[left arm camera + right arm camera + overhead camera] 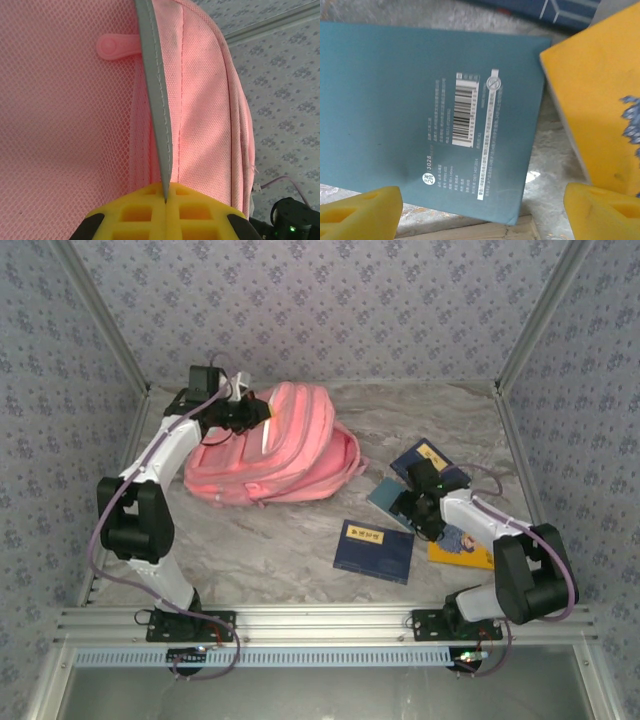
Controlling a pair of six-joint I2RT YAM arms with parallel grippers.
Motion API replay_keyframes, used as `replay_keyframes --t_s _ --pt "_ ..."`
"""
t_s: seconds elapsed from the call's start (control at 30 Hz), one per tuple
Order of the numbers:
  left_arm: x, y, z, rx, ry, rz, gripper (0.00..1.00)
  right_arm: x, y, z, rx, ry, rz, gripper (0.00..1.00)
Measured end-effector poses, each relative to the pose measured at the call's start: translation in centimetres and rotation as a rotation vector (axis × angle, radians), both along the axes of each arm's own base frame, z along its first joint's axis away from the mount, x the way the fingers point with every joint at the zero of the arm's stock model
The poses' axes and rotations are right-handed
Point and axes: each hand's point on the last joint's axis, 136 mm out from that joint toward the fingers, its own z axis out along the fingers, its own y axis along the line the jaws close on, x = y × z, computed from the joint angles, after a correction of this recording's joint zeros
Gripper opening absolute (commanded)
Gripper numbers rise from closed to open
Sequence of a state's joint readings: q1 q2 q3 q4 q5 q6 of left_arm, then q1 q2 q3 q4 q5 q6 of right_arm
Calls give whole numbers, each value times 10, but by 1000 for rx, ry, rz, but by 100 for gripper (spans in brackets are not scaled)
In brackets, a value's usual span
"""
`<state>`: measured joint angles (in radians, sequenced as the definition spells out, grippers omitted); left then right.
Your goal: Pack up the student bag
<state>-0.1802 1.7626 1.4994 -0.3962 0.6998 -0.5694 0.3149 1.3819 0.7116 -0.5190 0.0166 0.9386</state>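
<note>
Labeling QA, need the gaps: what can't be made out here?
- Whether the student bag is unzipped: top view, left gripper covers it; left wrist view too close.
- Teal book small print: right wrist view, blurred.
- Yellow book title: cut off by right edge; right arm overlaps it in top view.

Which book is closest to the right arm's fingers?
The teal book, barcode up, just ahead of the open fingers; the others are dark blue or yellow.
</note>
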Motion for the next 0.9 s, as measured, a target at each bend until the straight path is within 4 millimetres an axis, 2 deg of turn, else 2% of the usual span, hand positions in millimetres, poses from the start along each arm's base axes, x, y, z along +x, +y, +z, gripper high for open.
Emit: replay_keyframes --t_s 0.2,0.33,0.43,0.53,0.63,0.73,0.8,0.9 --pt "-7 -32 -31 80 41 -72 10 15 4 -4 67 -63 -46 81" --pt "-19 -54 -57 158 78 -128 29 22 1 -3 91 -97 -70 81" --pt "-27 -58 -66 227 91 -140 36 29 -2 0 97 -128 -80 82" --pt "-27 -60 -56 302 59 -138 41 35 -8 2 90 -151 -91 82" --pt "-28 -74 -30 377 -22 -157 46 38 -11 3 78 -163 -92 83" --pt "-34 -99 -4 478 -121 -193 53 39 -12 3 71 -167 -91 84" --pt "-40 -116 3 537 -168 -228 54 39 -13 3 68 -169 -89 84" --pt "-51 -153 6 541 -213 -301 55 41 -14 5 64 -181 -89 84"
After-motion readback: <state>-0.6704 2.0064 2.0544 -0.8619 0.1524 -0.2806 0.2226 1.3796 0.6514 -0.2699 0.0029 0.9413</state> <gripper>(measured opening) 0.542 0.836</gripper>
